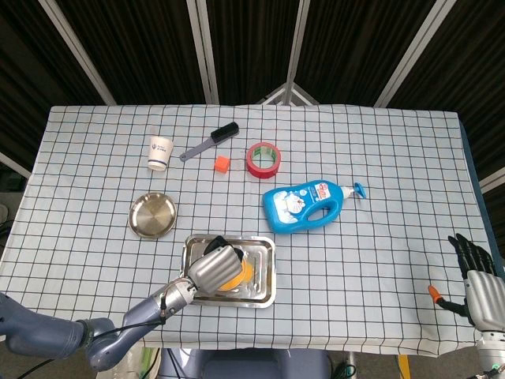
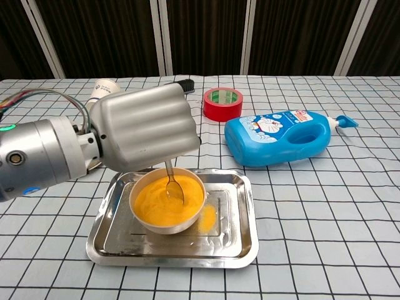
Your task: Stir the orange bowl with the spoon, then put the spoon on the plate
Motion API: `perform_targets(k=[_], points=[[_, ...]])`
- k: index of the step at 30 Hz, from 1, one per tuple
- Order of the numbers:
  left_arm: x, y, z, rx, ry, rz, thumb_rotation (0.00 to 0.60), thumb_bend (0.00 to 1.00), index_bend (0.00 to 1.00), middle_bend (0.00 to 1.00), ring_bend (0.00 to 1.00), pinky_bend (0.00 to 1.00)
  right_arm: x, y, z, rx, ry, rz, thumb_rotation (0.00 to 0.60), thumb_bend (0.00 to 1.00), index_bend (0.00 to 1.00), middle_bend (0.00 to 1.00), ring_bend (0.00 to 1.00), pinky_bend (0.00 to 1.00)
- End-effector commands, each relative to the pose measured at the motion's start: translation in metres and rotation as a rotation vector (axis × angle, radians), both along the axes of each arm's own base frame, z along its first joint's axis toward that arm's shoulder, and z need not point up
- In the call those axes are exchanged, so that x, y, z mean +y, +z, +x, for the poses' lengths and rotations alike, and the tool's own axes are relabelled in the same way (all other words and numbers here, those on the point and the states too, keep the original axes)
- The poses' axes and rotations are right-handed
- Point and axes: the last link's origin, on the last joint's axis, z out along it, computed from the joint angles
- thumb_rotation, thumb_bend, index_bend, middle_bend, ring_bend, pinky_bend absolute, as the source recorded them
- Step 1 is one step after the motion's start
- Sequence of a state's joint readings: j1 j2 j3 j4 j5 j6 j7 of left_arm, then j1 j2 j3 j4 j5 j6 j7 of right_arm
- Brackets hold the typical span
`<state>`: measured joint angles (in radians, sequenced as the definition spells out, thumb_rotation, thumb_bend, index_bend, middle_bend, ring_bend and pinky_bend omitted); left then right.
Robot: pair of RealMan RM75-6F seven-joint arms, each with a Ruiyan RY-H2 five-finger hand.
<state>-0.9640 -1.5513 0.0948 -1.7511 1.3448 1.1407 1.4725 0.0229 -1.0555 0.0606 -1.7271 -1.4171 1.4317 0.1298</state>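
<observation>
The left hand (image 2: 145, 128) is curled into a fist around the handle of the spoon (image 2: 172, 183), which hangs down from the fingers with its tip in the orange contents of the bowl (image 2: 167, 201). From the head view the same hand (image 1: 215, 265) covers most of the bowl (image 1: 237, 275), so only an orange sliver shows at its right side.

The bowl is the landmark. It stands in the left half of a metal tray (image 2: 236, 240), and some orange spill (image 2: 208, 217) lies on the tray floor just to its right. The plate (image 1: 153, 214), the round metal one, lies on the cloth beyond the bowl and to its left, apart from the tray. Further beyond the plate stands a paper cup (image 1: 160, 151). Beyond the bowl, well apart, lie a brush (image 1: 211, 141), a small orange cube (image 1: 222, 163) and a red tape roll (image 1: 262, 159). A blue bottle (image 1: 309, 204) lies on its side beyond the bowl and to its right, near the tray's far right corner. Everything rests on a table (image 1: 394, 268) covered in a checked cloth.

The right hand (image 1: 477, 272) is far to the right of the bowl, at the table's edge, fingers spread apart and holding nothing.
</observation>
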Motion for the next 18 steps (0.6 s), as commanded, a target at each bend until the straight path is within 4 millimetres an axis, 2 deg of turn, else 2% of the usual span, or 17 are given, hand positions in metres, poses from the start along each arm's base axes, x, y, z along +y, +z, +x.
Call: perform_targets(k=[1, 10, 18], points=[[0.0, 0.002, -0.001, 0.004, -0.004, 0.001, 0.6, 0.89, 0.76, 1.0, 1.0, 0.98, 0.0, 0.0, 0.0, -0.001, 0.0, -0.002, 0.6, 0.31, 0.0, 0.0, 0.0, 0.0], [0.012, 0.009, -0.005, 0.029, -0.012, 0.047, 0.6, 0.89, 0.76, 1.0, 1.0, 0.98, 0.0, 0.0, 0.0, -0.006, -0.003, 0.0, 0.6, 0.31, 0.0, 0.0, 0.0, 0.0], [0.03, 0.002, -0.007, 0.048, 0.009, 0.101, 0.6, 0.89, 0.76, 1.0, 1.0, 0.98, 0.0, 0.0, 0.0, -0.008, -0.002, 0.001, 0.6, 0.31, 0.0, 0.0, 0.0, 0.0]])
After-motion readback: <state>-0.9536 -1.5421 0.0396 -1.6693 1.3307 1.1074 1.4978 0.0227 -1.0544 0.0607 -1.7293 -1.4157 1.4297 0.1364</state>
